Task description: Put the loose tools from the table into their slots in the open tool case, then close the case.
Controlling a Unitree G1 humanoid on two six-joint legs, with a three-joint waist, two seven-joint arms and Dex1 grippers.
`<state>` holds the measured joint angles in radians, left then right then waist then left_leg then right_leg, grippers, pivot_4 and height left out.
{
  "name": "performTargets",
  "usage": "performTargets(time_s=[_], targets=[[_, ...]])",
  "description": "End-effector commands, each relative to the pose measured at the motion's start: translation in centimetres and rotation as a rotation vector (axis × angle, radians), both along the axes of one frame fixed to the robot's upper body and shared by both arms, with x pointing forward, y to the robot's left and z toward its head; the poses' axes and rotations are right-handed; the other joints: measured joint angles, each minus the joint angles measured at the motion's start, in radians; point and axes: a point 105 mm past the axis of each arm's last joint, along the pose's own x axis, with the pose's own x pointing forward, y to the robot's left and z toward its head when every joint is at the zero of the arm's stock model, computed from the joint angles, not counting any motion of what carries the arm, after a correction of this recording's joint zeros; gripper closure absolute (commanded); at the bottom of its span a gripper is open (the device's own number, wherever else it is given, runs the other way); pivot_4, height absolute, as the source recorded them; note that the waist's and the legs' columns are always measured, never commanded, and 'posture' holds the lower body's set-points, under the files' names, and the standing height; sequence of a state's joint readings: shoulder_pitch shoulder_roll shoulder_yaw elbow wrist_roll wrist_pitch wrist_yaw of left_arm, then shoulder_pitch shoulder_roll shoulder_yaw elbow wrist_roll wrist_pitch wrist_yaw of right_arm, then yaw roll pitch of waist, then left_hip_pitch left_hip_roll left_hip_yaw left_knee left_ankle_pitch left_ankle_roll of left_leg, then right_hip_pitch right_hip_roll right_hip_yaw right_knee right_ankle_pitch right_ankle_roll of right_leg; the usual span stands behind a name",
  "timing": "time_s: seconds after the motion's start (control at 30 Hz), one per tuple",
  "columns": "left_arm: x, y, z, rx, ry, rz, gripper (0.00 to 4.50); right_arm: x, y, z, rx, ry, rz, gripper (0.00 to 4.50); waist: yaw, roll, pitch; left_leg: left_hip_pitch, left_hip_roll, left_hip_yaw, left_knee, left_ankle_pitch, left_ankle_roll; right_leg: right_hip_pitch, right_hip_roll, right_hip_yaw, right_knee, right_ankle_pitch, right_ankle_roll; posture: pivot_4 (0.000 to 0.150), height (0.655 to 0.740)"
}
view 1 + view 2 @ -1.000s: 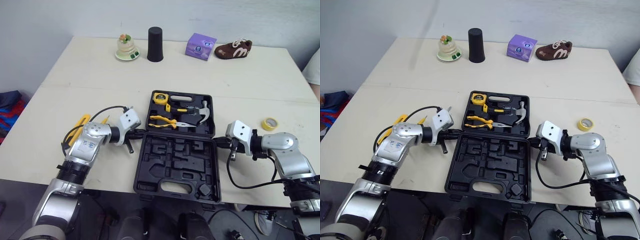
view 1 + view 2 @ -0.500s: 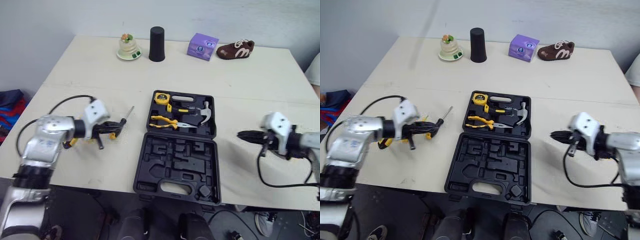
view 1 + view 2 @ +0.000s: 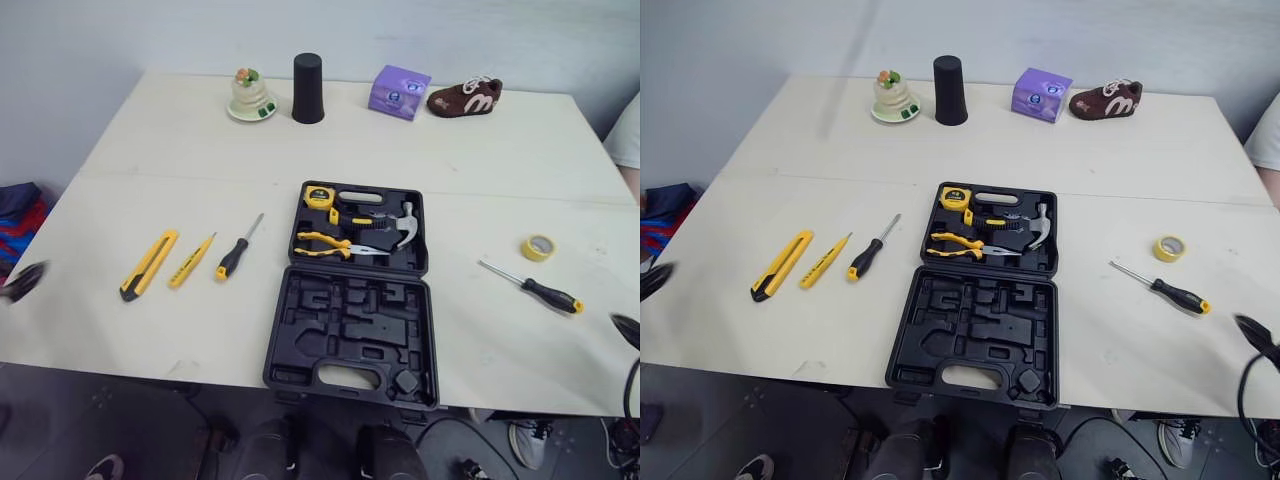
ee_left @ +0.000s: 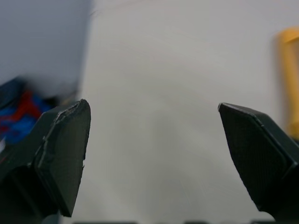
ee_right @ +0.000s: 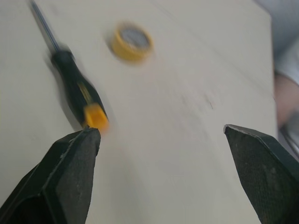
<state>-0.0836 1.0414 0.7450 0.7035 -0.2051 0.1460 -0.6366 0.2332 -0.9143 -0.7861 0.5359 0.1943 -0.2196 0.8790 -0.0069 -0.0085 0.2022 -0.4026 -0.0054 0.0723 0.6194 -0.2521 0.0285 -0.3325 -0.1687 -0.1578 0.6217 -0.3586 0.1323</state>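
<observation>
The right gripper (image 5: pixel 161 130) is held wide open, and the black-handled screwdriver (image 5: pixel 79 100) is seen just ahead of it, yellow butt nearest, shaft running away toward the tool case, with nothing between. The left gripper (image 4: pixel 152 107), likewise spread and empty, is placed farther from the knife (image 3: pixel 148 264), small yellow tool (image 3: pixel 190 260) and second screwdriver (image 3: pixel 235 257), which are laid side by side between it and the open tool case (image 3: pixel 300 340).

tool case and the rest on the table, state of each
tool case: open
hammer: slotted
pliers: slotted
tape measure: slotted
utility knife: loose on table
yellow screwdriver: loose
screwdriver left of case: loose
screwdriver right of case: loose
tape roll: loose
left gripper: open, empty
right gripper: open, empty
</observation>
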Motion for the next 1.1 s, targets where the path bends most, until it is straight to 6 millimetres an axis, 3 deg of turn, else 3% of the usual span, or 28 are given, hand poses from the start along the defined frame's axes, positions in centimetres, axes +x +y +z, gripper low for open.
performTargets(time_s=[0.03, 0.13, 0.2, 0.33, 0.53, 0.63, 0.8, 0.9, 1.0, 1.1], targets=[[-1.1, 1.3, 0.8, 0.061, -0.029, 0.051, 0.07, -0.7, -1.2, 1.4, -0.056, -0.074, -0.031, 0.00, -0.003, 0.000, 0.000, 0.000, 0.000, 0.001, 0.000, 0.000, 0.000, 0.000, 0.000, 0.001, 0.000, 0.000, 0.000, 0.150, 0.7400], [-1.7, 1.2, 0.5, 0.064, -0.047, 0.041, 0.07, -0.5, -1.5, 1.9, -0.019, -0.162, -0.062, 0.00, -0.010, -0.002, -0.001, 0.002, 0.001, 0.001, 0.001, 0.000, -0.003, -0.001, -0.002, 0.002, 0.001, 0.000, 0.000, 0.150, 0.7400], [-1.7, 1.0, 0.5, 0.067, -0.054, 0.031, 0.07, 0.2, -0.7, 1.6, 0.008, -0.165, -0.020, 0.00, -0.014, -0.002, -0.001, 0.003, 0.001, 0.001, 0.001, -0.002, -0.005, -0.002, -0.002, 0.003, 0.003, 0.000, 0.000, 0.150, 0.7400], [-0.2, -1.0, 1.2, 0.077, -0.064, -0.081, 0.07, 3.0, 2.7, 0.9, 0.095, -0.159, 0.137, 0.00, -0.021, -0.002, -0.001, 0.002, 0.003, 0.001, 0.000, 0.001, -0.007, -0.005, -0.002, 0.003, 0.004, 0.000, -0.001, 0.150, 0.7400], [2.0, -4.4, 3.0, 0.128, -0.018, -0.223, 0.07, 6.0, 7.4, 2.8, 0.224, -0.187, 0.347, 0.00, -0.022, -0.001, -0.001, 0.002, 0.003, 0.004, 0.000, 0.003, -0.004, -0.006, 0.000, 0.005, 0.006, 0.000, -0.001, 0.150, 0.7400], [3.1, -7.3, 4.2, 0.106, -0.011, -0.328, 0.07, 7.0, 11.7, 4.0, 0.303, -0.212, 0.539, 0.00, -0.021, -0.002, -0.001, 0.001, 0.003, 0.005, 0.000, 0.003, -0.004, -0.007, 0.000, 0.006, 0.007, 0.000, -0.001, 0.150, 0.7400], [4.0, -11.1, 3.3, 0.043, 0.062, -0.389, 0.07, 7.3, 17.7, 5.7, 0.403, -0.326, 0.789, 0.00, -0.019, -0.002, -0.001, 0.001, 0.004, 0.005, 0.000, 0.003, -0.004, -0.007, 0.002, 0.007, 0.007, 0.000, -0.001, 0.150, 0.7400], [5.0, -16.6, 2.7, -0.086, 0.105, -0.512, 0.07, 7.4, 21.2, 6.6, 0.384, -0.374, 0.932, 0.00, -0.018, -0.001, -0.001, 0.000, 0.003, 0.005, 0.001, 0.003, -0.004, -0.007, 0.002, 0.009, 0.007, 0.000, -0.001, 0.150, 0.7400], [5.3, -21.5, 2.2, -0.188, 0.180, -0.600, 0.07, 7.2, 23.4, 6.9, 0.354, -0.361, 1.070, 0.00, -0.013, -0.001, -0.001, -0.001, 0.003, 0.004, 0.003, 0.003, -0.003, -0.007, 0.002, 0.015, 0.008, 0.001, -0.001, 0.150, 0.7400], [5.8, -24.4, 1.8, -0.262, 0.251, -0.586, 0.07, 7.2, 24.4, 7.1, 0.346, -0.334, 1.148, 0.00, 0.005, -0.001, -0.001, -0.001, 0.003, 0.004, 0.005, 0.003, -0.003, -0.007, 0.004, 0.020, 0.009, 0.001, -0.001, 0.150, 0.7400]])
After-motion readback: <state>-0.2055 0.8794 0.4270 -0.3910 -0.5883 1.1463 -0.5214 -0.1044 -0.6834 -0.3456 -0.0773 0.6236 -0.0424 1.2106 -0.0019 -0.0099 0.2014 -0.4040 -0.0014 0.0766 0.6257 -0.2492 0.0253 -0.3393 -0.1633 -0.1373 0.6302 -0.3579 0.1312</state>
